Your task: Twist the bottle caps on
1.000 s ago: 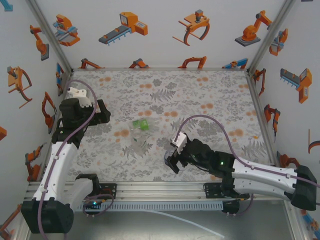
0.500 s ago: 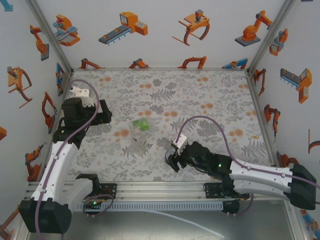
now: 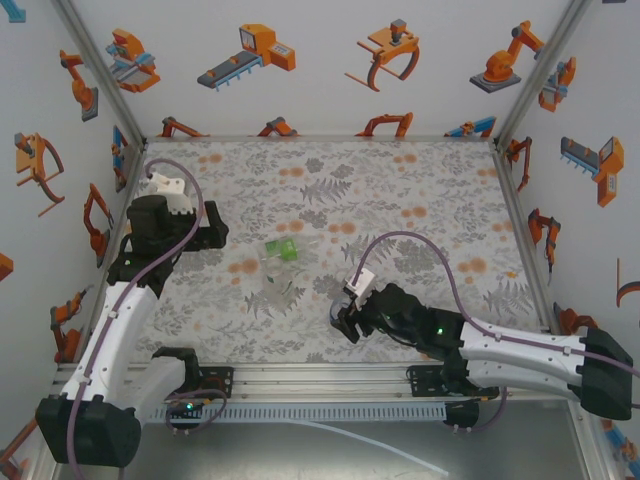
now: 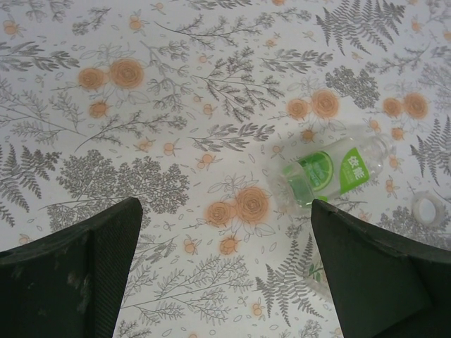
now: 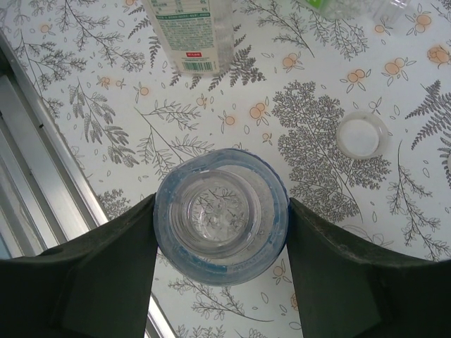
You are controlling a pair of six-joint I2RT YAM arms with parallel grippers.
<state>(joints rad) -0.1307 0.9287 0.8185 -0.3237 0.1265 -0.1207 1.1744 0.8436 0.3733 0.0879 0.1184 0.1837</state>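
Nearest me, the right gripper (image 3: pixel 343 322) clamps the upright, uncapped blue-labelled bottle (image 5: pixel 220 222). 1 white cap (image 5: pixel 361 135) lies near that bottle, on its far side. Farther off, the left gripper (image 4: pixel 225 260) hangs wide open; I reckon it must fetch that cap next.

White walls (image 3: pixel 320 100) printed with orange robot drawings (image 3: pixel 250 57) stand around the worktop (image 3: pixel 420 180), which has a cover of grey ferns and orange flowers, and metal posts (image 3: pixel 100 70) mark the corners.
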